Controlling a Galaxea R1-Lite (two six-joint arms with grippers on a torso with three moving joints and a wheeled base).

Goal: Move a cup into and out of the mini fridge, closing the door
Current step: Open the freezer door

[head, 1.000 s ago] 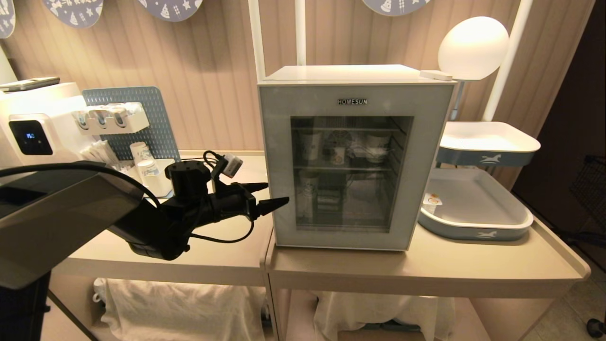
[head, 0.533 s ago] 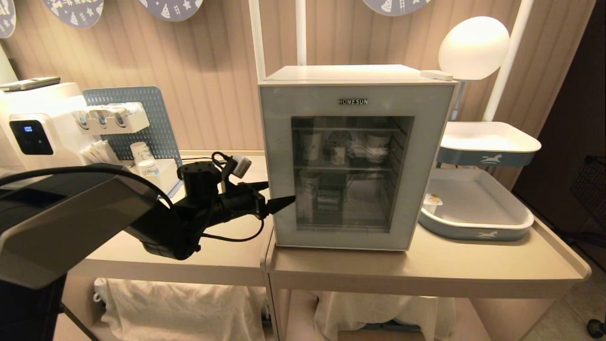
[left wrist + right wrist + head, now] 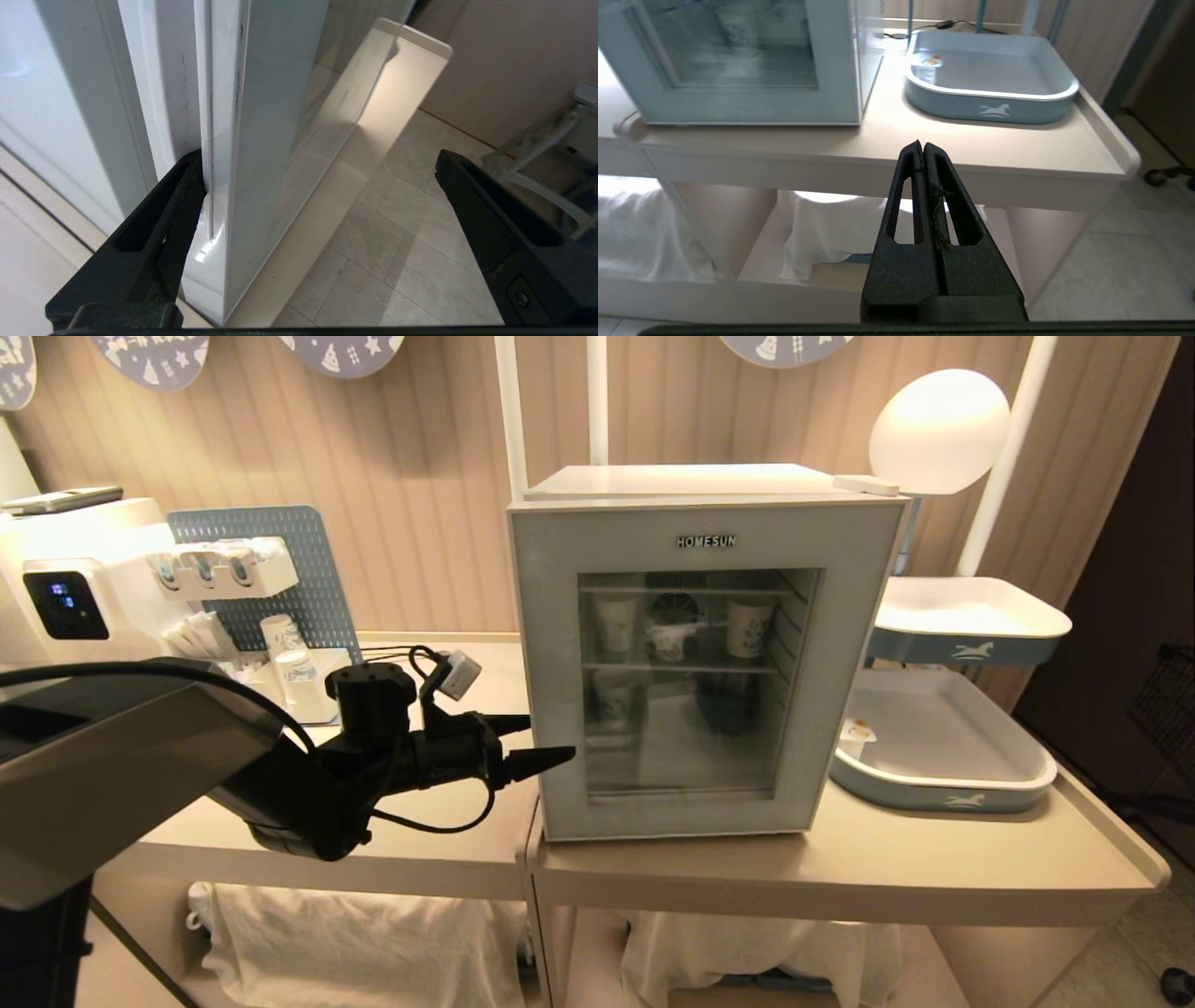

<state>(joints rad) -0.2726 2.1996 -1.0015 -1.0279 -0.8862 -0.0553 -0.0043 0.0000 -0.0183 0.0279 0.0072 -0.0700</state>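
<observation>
The mini fridge (image 3: 691, 481) stands mid-table. Its door (image 3: 551, 663) is slightly ajar along the left edge. Behind the glass, the small white cup (image 3: 669, 641) sits on the upper wire shelf between two taller paper cups. My left gripper (image 3: 549, 737) is open and straddles the door's left edge. In the left wrist view the gripper (image 3: 320, 158) has one finger (image 3: 177, 210) tucked behind the door (image 3: 261, 140), against the fridge body (image 3: 154, 93), and the other finger out in front. My right gripper (image 3: 922, 144) is shut and empty, parked below the table's front edge.
A blue-grey tray (image 3: 943, 775) right of the fridge holds a tiny lidded cup (image 3: 855, 733). A second tray (image 3: 966, 616) and a globe lamp (image 3: 938, 429) stand behind it. On the left are a white dispenser (image 3: 75, 579), a pegboard and paper cups (image 3: 289, 658).
The door's left edge has swung slightly out toward me. My left gripper has drawn back a little with it, still open.
</observation>
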